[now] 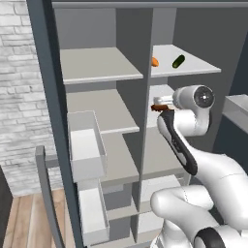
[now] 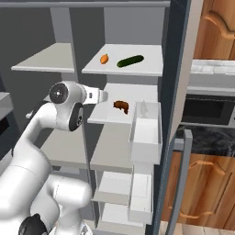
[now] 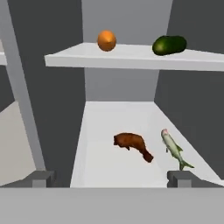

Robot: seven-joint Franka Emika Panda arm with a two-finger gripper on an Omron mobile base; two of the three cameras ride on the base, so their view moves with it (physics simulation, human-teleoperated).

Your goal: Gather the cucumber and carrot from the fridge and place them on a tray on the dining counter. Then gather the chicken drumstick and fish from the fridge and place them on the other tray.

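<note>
In the hand view, the two dark fingertips of the gripper point(image 3: 111, 178) are seen spread wide apart at the bottom of the frame, with nothing held between them. Above them, at lower centre, a brown chicken drumstick point(image 3: 132, 145) and a slim silver-green fish point(image 3: 174, 148) are laid near each other on a white fridge shelf point(image 3: 100, 144). On the shelf above point(image 3: 131, 57), across the top of the frame, a round-ended orange carrot point(image 3: 106, 40) and a dark green cucumber point(image 3: 169, 44) are set apart.

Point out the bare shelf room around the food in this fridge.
Upper shelf: free between carrot and cucumber, and left of the carrot. Lower shelf: bare left and front of the drumstick; crowded right, where the fish lies beside it near the wall.
</note>
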